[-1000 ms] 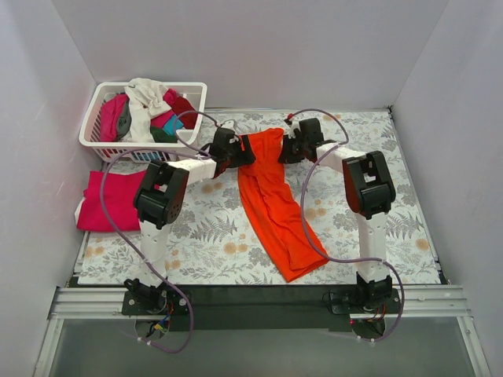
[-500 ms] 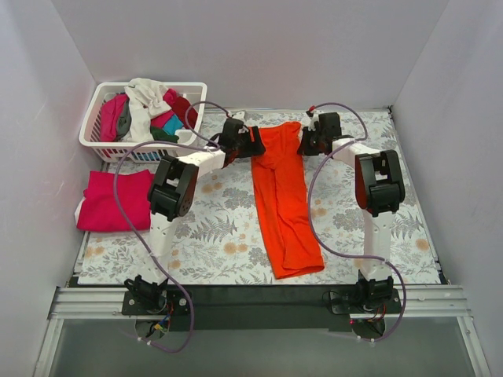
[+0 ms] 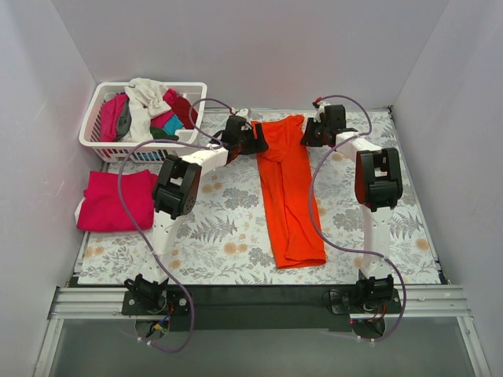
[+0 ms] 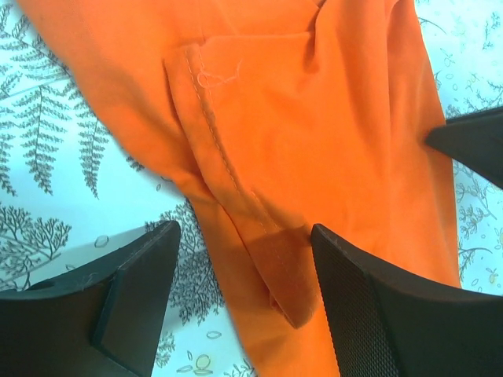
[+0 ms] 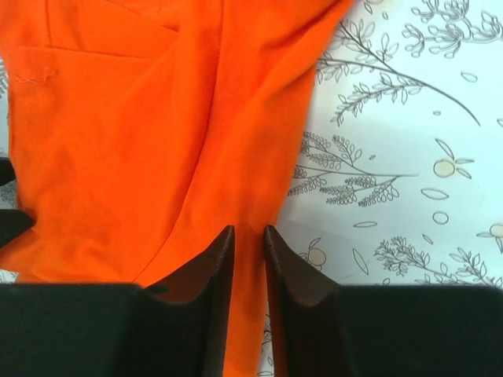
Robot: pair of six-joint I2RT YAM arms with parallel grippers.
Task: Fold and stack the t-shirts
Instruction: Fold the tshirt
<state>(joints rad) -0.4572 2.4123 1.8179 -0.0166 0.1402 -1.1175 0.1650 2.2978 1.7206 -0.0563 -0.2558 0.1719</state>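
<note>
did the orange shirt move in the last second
Yes. The orange t-shirt shifted right and toward the far wall, away from the white basket.

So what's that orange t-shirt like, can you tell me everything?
The orange t-shirt is bright, plain, soft-looking cloth with stitched hems. It lies folded into one long narrow strip, a bit wrinkled, flat on the leafy-patterned table, running from the far side toward the arms' bases. Its far end is wider. The left end effector is open over one far corner, straddling a hem, and the right end effector, nearly shut, seems to pinch a fold at the other corner.
</note>
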